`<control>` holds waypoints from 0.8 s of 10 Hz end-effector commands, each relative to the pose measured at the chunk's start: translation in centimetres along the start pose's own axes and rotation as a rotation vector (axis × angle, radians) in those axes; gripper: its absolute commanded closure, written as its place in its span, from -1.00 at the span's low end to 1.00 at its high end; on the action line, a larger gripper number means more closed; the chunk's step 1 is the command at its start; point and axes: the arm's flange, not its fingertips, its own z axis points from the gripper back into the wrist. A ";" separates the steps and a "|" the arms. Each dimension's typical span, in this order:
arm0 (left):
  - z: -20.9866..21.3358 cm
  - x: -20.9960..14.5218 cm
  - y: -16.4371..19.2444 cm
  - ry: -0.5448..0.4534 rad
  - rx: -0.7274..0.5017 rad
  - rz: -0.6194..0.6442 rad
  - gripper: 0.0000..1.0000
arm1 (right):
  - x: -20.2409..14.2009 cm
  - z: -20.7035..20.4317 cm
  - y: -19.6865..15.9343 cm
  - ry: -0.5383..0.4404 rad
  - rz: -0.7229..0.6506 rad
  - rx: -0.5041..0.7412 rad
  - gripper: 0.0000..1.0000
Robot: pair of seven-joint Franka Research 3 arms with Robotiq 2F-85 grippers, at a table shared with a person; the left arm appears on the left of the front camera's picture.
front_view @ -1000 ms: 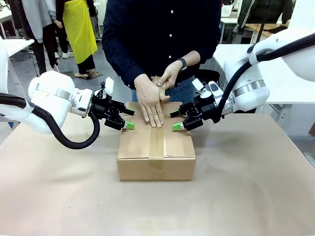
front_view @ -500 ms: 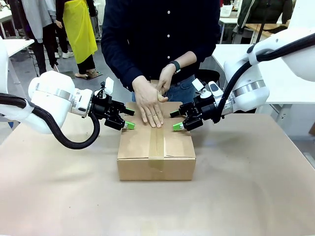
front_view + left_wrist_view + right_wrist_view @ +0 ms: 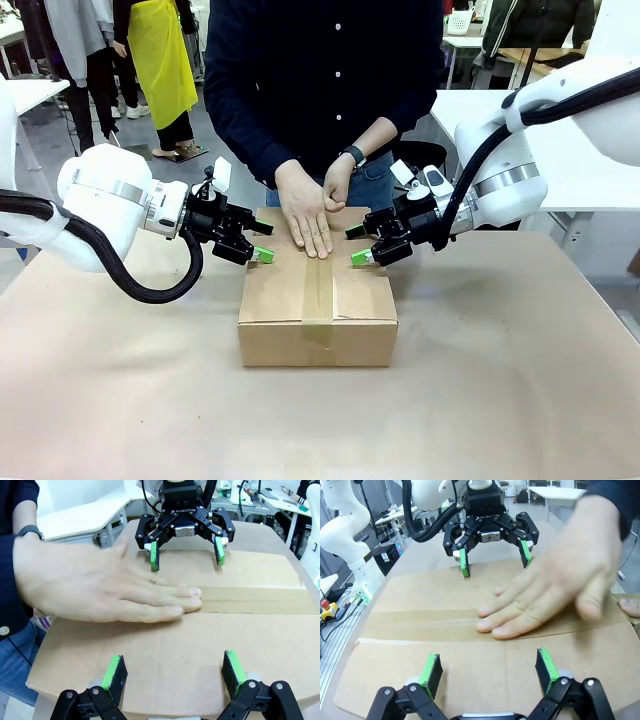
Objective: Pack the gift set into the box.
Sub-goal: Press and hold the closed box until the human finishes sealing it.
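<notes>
Both wide-open, empty tools, left tool (image 3: 262, 254) and right tool (image 3: 357, 257), flank the closed box (image 3: 317, 300).

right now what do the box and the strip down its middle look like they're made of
The box looks like brown corrugated cardboard, matte, with creased flap edges. The strip along its top seam looks like tan packing tape, smoother and slightly shinier than the board; paper or plastic, I can't tell. The person's hand presses flat on it.

Person's hand (image 3: 95, 582) flat on taped box (image 3: 200, 645) top; L gripper (image 3: 172, 675) spread wide, opp gripper (image 3: 185, 555) too.
</notes>
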 end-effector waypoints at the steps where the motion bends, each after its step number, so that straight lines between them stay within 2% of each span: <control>1: 0.2 -0.2 -0.2 -0.003 -0.004 0.001 -1.00 | -0.1 0.0 0.0 0.007 -0.005 -0.005 -1.00; 8: 0.2 -0.2 -0.2 -0.003 -0.004 0.001 -1.00 | -0.1 0.0 0.0 0.007 -0.005 -0.005 -1.00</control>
